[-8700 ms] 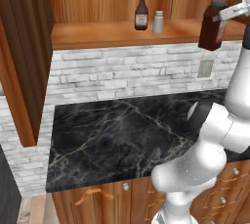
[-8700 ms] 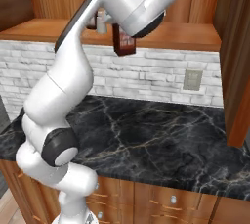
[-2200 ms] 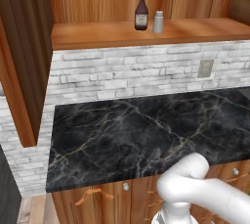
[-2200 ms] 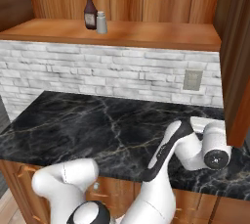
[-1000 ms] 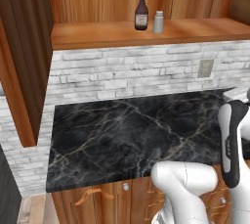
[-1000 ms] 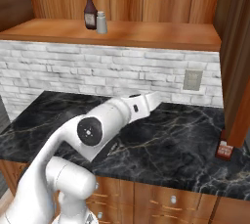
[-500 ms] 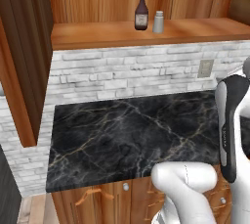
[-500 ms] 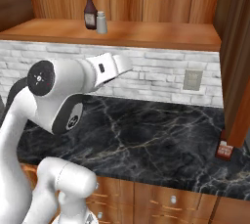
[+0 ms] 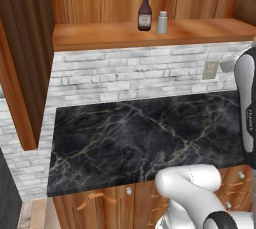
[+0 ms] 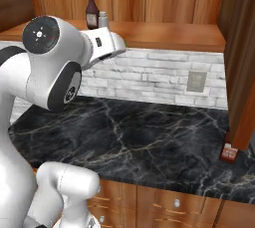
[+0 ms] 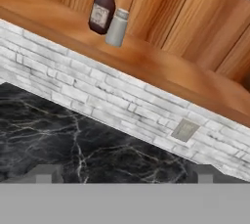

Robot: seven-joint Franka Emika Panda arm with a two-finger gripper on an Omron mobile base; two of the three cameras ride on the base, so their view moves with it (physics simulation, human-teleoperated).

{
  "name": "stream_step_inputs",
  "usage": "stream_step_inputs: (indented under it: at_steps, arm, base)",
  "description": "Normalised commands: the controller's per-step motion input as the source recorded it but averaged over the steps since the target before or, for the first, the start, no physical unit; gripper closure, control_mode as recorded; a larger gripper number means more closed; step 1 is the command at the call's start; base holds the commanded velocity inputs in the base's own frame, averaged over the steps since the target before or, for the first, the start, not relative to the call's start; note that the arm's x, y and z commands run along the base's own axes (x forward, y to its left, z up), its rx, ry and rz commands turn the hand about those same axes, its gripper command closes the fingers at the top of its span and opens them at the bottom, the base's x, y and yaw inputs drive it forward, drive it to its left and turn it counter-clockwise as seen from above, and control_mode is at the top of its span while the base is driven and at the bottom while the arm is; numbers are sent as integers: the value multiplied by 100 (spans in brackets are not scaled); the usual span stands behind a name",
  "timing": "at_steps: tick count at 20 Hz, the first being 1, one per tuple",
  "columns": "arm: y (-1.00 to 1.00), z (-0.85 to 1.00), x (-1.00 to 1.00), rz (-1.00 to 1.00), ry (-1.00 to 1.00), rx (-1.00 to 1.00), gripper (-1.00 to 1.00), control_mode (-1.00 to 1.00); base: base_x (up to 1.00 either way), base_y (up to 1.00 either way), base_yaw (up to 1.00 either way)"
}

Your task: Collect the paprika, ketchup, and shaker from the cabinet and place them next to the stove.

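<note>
Hovering above the dark marble tabletop (image 11: 73, 140), the end effector (image 11: 122, 173) has its fingers spread wide apart, holding nothing. Ahead, the ketchup (image 11: 103, 9) and the shaker (image 11: 117, 27) stand just beside each other on the cabinet (image 9: 150, 33) shelf, back from its front edge. The paprika (image 10: 229, 152) sits at the tabletop's right end, by the wooden side panel.

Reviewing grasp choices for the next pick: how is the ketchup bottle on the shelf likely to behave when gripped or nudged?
The ketchup is tall, slim and narrow-necked, so probably tippy if pushed high. It looks rigid and smooth, perhaps slippery. The shaker stands close beside it, so a nudge may knock it.
</note>
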Motion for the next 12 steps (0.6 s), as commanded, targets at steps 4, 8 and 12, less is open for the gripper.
stream_step_inputs:
  at_steps: [4, 8, 12]
  arm:
    - [8, -19, 2, 9, -6, 32, -100, -100]
    - [43, 11, 3, 1, 2, 17, -100, -100]
    - [51, 20, 1, 0, 2, 6, -100, -100]
  base:
    - [0, 0, 0]
    - [0, 0, 0]
    - [0, 0, 0]
